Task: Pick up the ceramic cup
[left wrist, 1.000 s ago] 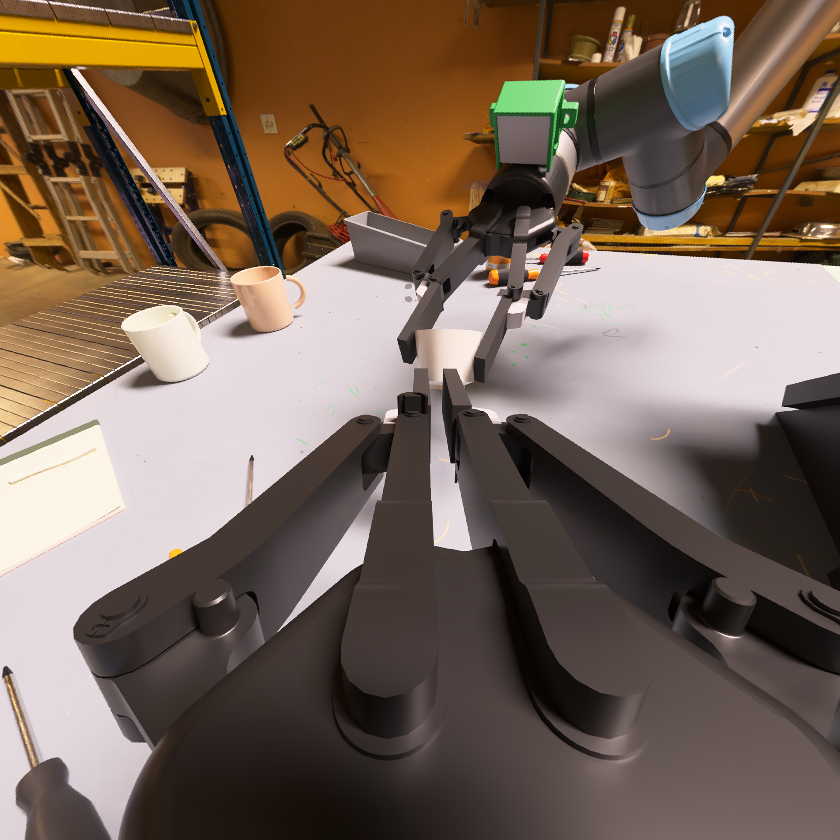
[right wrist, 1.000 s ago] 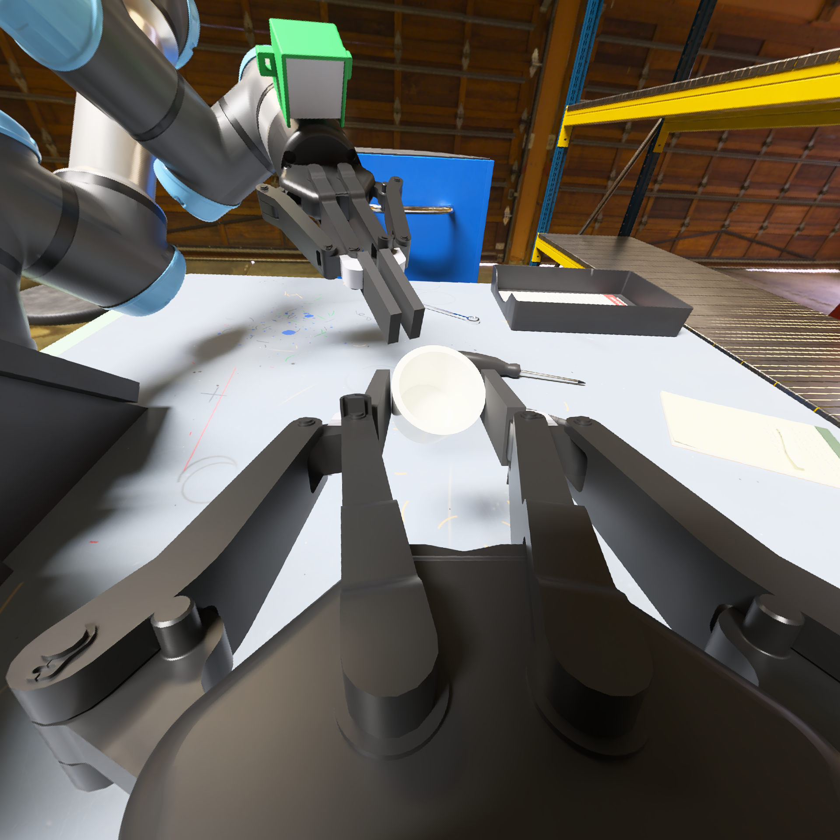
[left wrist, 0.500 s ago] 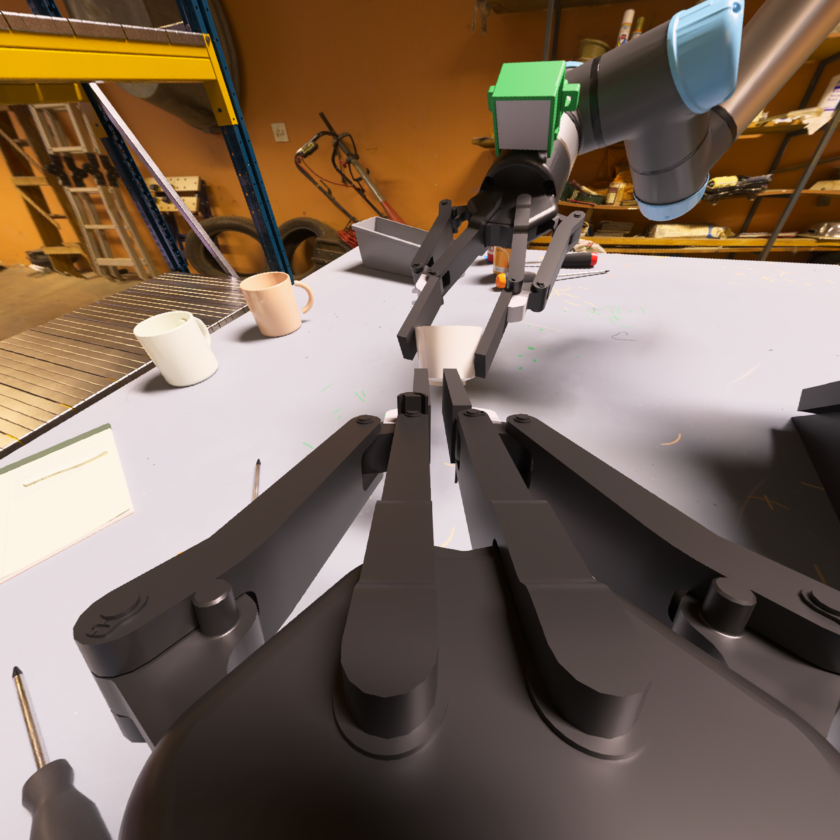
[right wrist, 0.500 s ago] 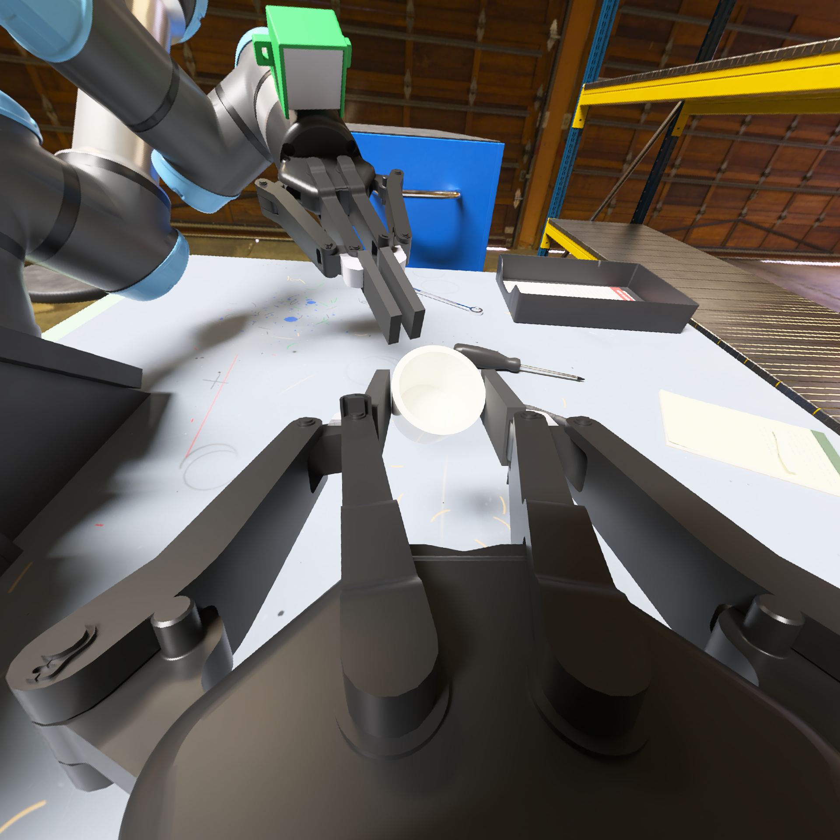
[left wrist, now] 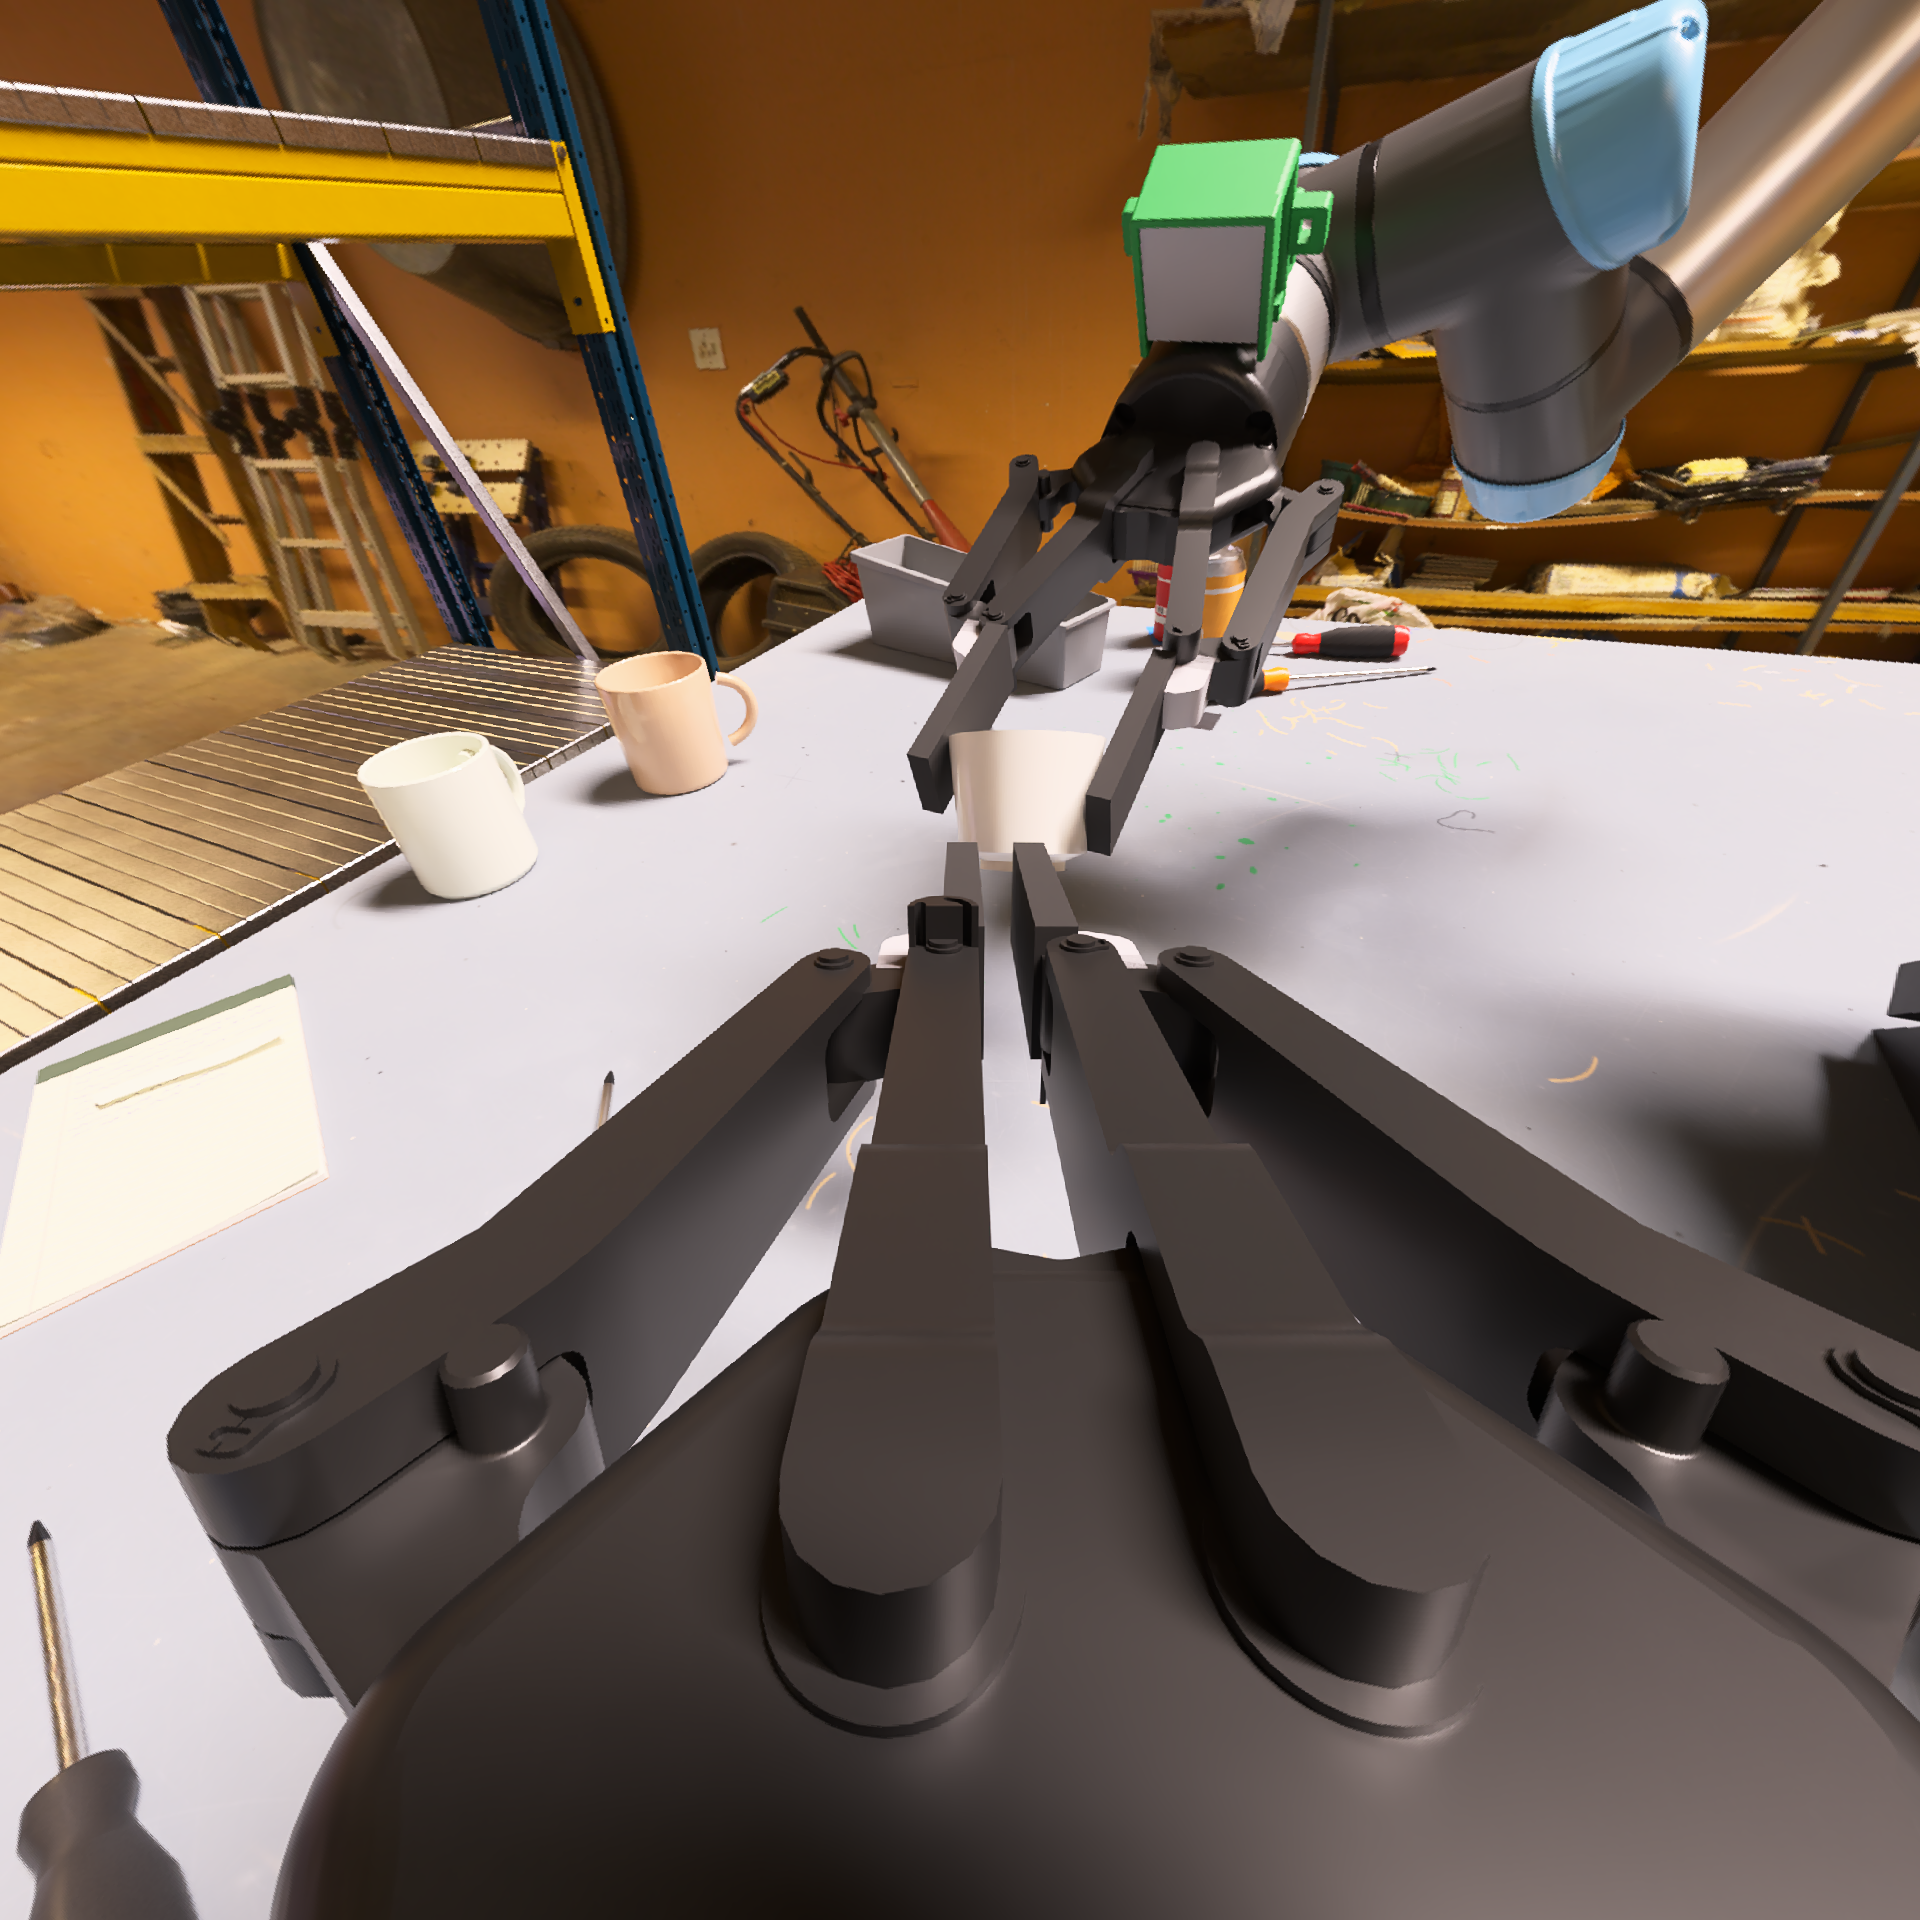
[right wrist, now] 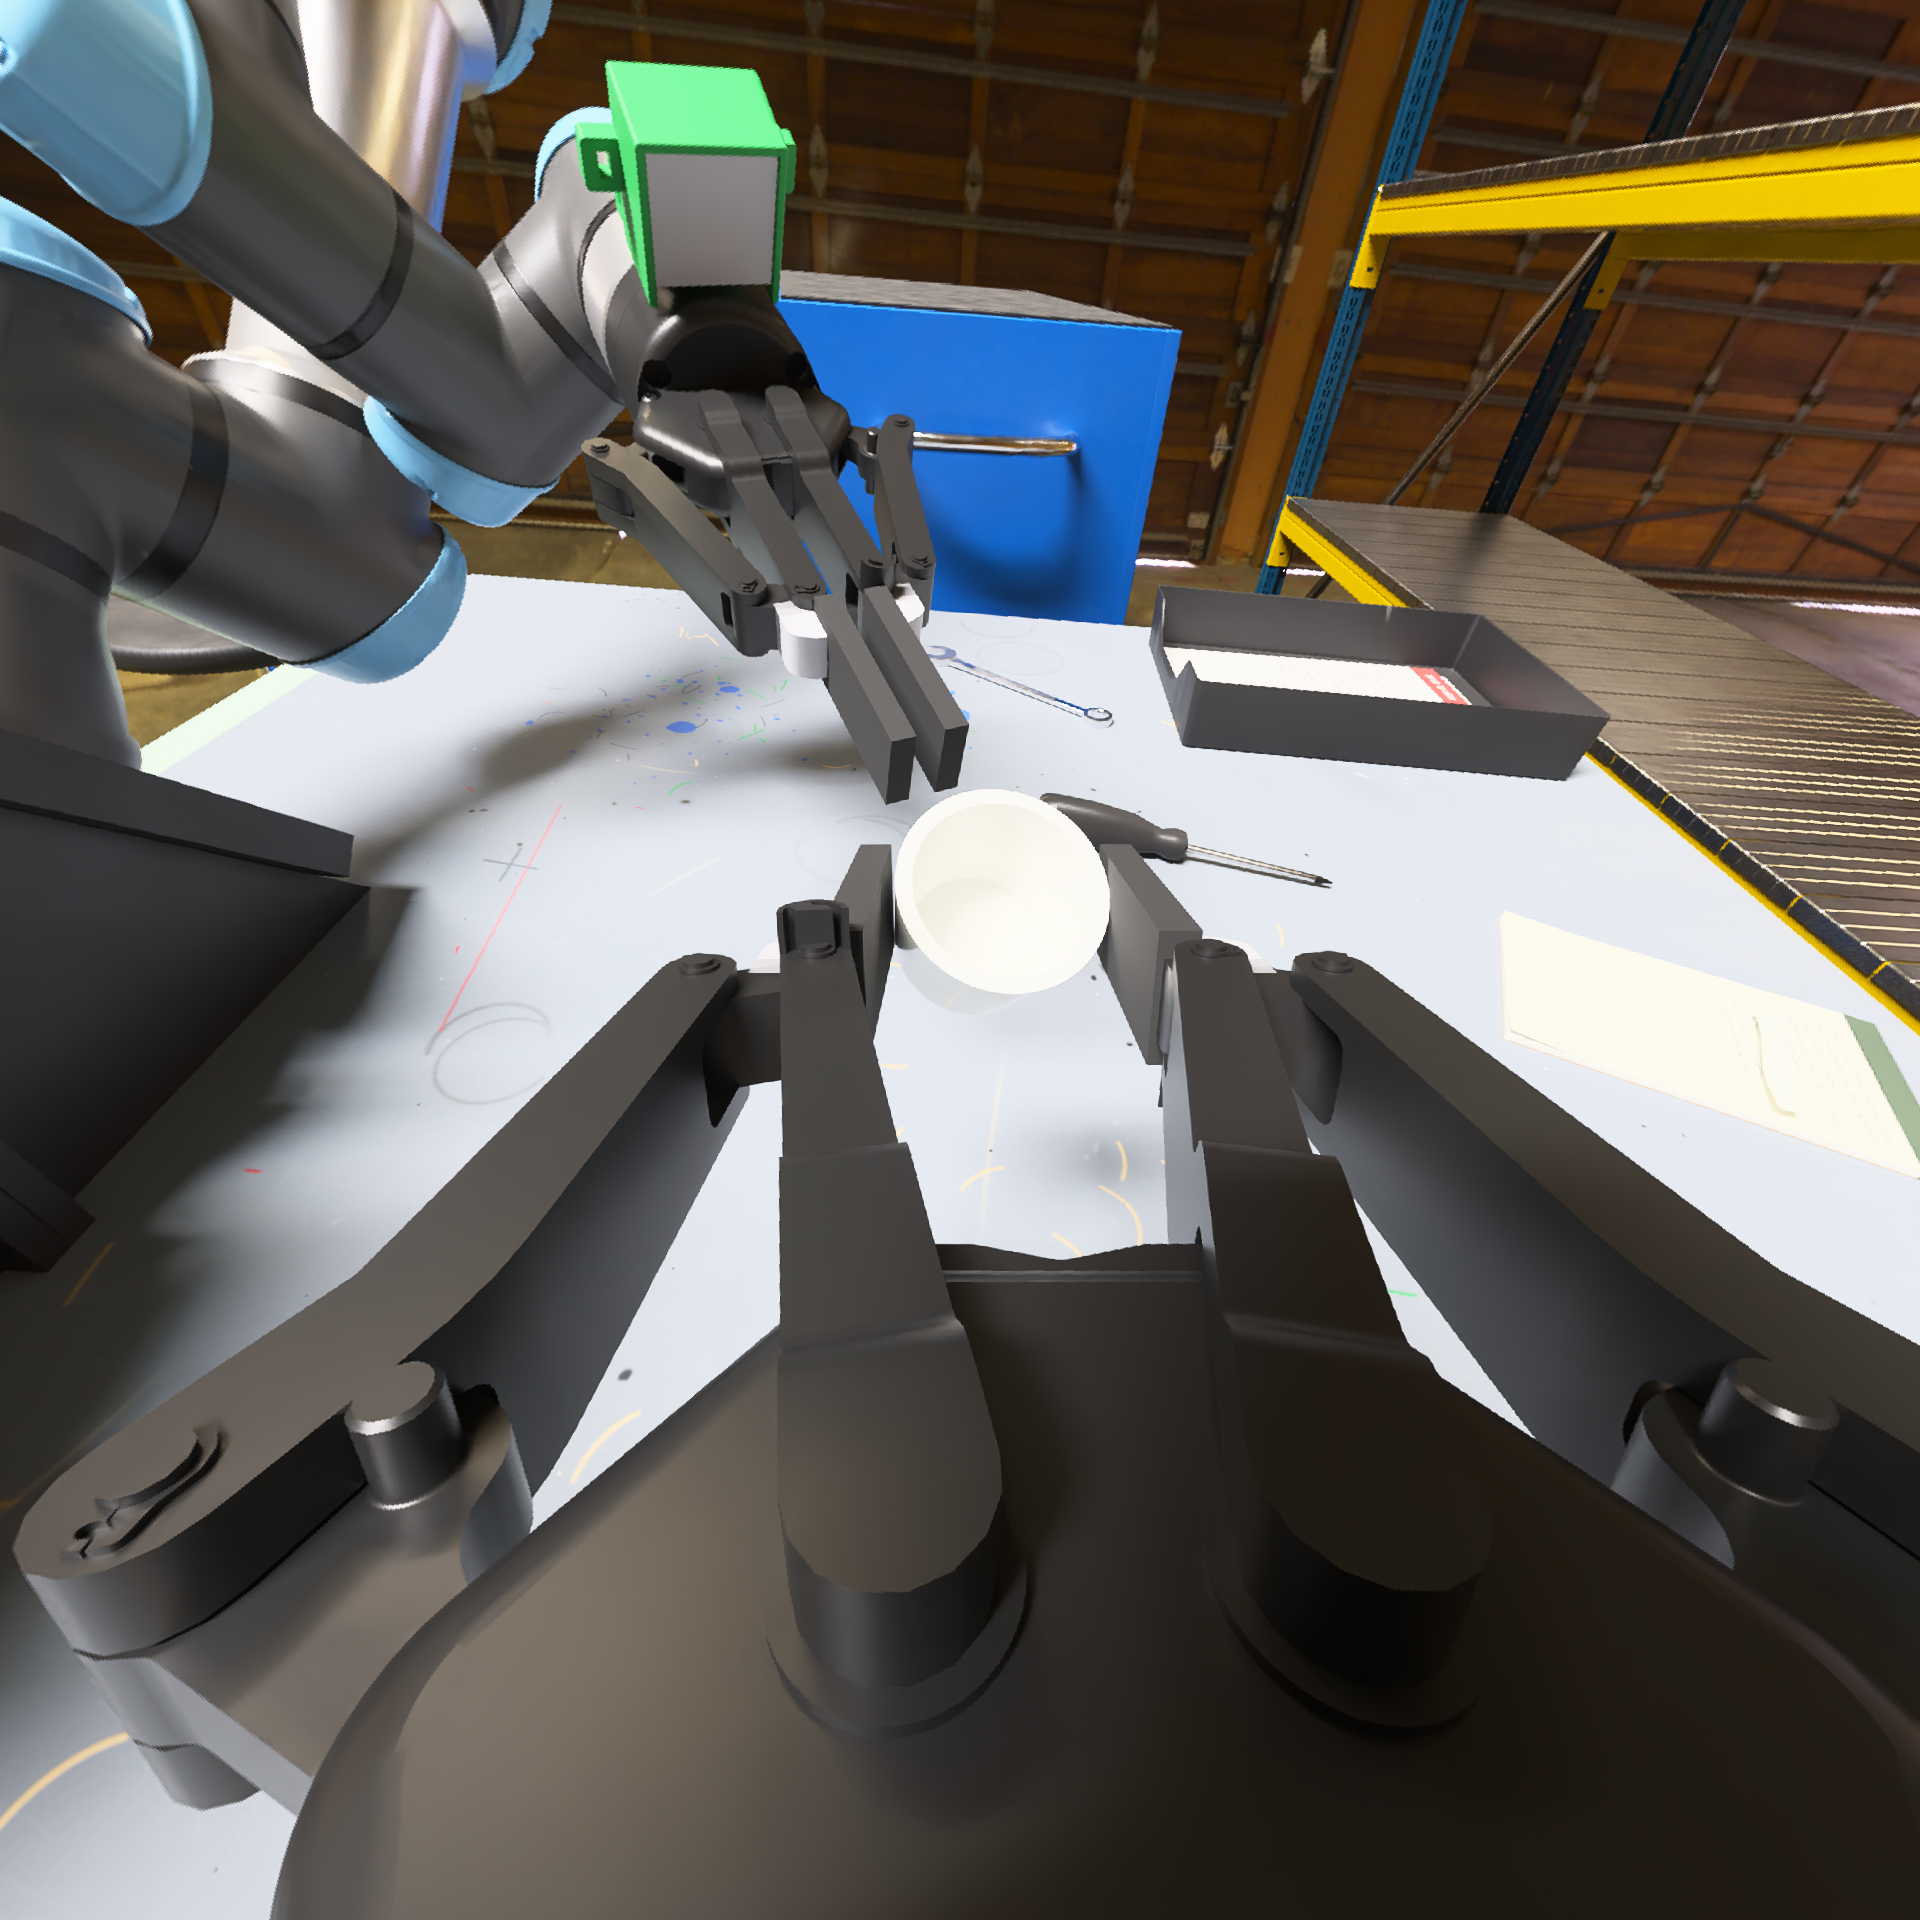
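Note:
The ceramic cup (right wrist: 1003, 894) is white, has no handle and opens toward the right wrist camera. My right gripper (right wrist: 997, 871) is shut on it, one finger on each side of its body, and holds it above the grey table (right wrist: 582, 935). In the left wrist view the cup (left wrist: 1023, 795) hangs between the right gripper's (left wrist: 1018, 805) fingers, its base hidden behind my left fingertips. My left gripper (left wrist: 994, 862) is shut and empty, just in front of the cup. It also shows in the right wrist view (right wrist: 920, 769), just beyond the cup.
A white mug (left wrist: 452, 816) and a peach mug (left wrist: 665, 722) stand at the table's left. A grey bin (left wrist: 977, 613) and screwdrivers (left wrist: 1351, 642) lie behind. A dark tray (right wrist: 1371, 686), a wrench (right wrist: 1029, 691), a dark screwdriver (right wrist: 1174, 836) and a notepad (right wrist: 1704, 1039) are on the table.
My right gripper has risen a little with the cup still in it. The left wrist view has shifted slightly. The left gripper stays shut.

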Robot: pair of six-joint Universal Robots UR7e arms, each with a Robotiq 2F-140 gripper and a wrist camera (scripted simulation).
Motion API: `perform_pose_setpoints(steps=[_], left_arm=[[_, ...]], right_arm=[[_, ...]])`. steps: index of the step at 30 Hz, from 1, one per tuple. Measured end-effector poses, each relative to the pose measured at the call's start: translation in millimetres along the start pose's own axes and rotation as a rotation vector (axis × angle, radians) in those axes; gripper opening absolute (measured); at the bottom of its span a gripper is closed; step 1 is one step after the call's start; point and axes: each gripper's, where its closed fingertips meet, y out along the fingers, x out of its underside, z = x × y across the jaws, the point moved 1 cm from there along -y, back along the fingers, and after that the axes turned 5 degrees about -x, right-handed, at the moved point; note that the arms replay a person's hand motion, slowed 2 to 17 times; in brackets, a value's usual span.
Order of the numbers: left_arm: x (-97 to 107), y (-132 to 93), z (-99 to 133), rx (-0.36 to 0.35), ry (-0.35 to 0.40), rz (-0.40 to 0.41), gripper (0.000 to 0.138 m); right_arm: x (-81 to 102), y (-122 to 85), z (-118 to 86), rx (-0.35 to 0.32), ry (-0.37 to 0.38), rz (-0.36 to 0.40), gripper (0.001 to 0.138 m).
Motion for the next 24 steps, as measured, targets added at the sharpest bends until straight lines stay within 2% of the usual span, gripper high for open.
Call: perform_pose_setpoints(steps=[7, 24], left_arm=[[-3.0, 3.7, -3.3, -0.040, 0.001, 0.000, 0.009], [-6.8, 11.0, -6.9, -0.083, -0.011, 0.002, 0.009]], right_arm=[[-1.8, -3.5, 5.9, -0.009, -0.013, -0.019, 0.053], [-4.6, -9.3, 15.4, -0.034, -0.041, -0.076, 0.053]])
